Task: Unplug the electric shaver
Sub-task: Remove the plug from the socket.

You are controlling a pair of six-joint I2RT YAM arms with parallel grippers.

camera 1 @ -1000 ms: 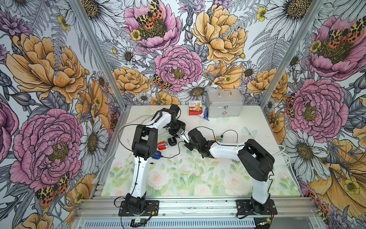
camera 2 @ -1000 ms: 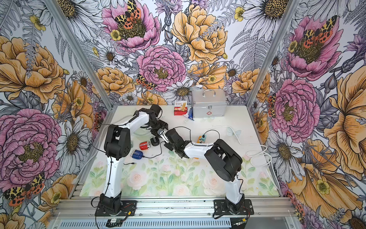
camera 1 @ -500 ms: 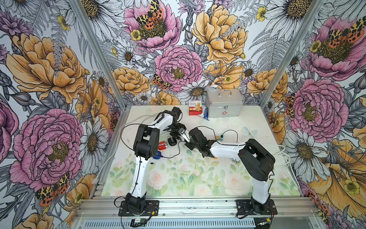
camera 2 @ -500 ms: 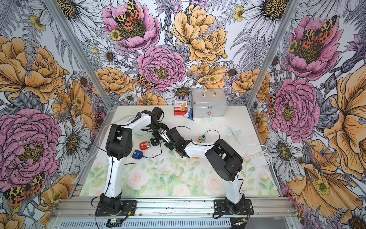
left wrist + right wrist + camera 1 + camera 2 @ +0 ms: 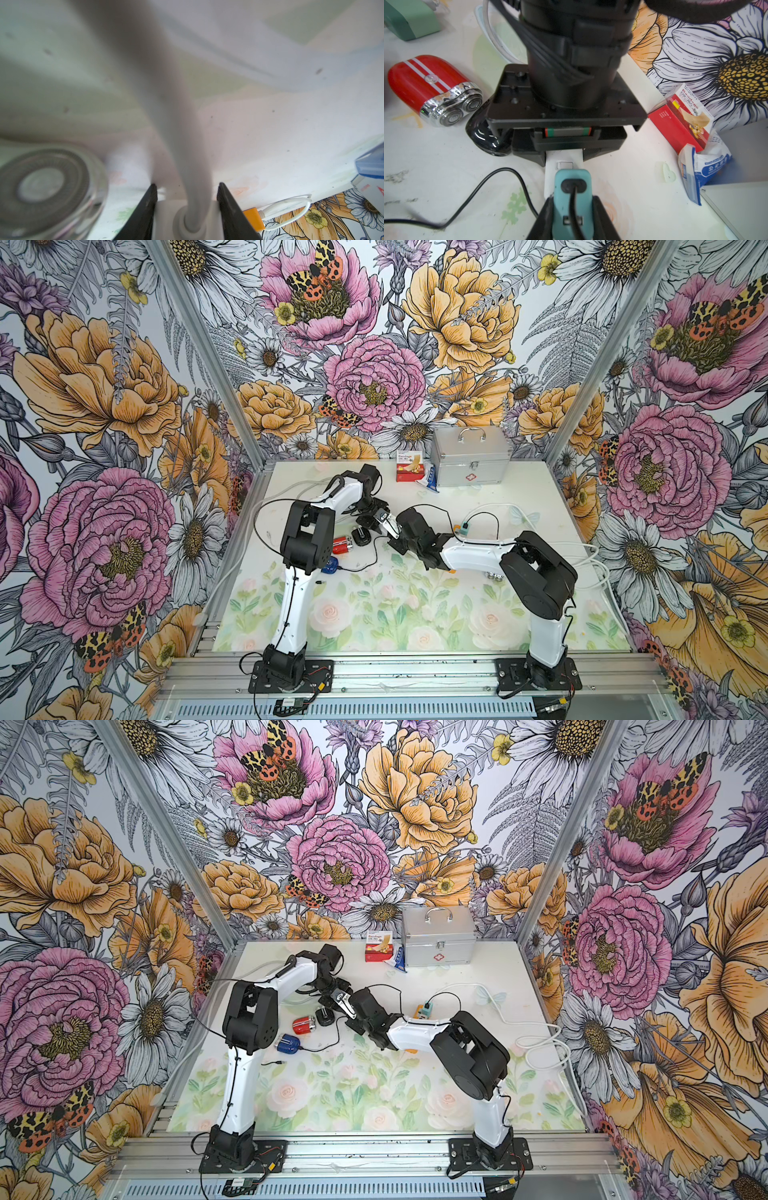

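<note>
The right gripper (image 5: 572, 198) pinches a teal rectangular plug (image 5: 560, 187), whose long axis runs in line with the white plastic power block (image 5: 563, 159) it sits in. The left gripper (image 5: 187, 187) clamps that block's sides from the opposite end. The plug's black cable (image 5: 500, 172) trails toward a blue electric shaver (image 5: 289, 1044), which lies crosswise near the tabletop's (image 5: 478, 977) left edge with its cord end pointing right.
</note>
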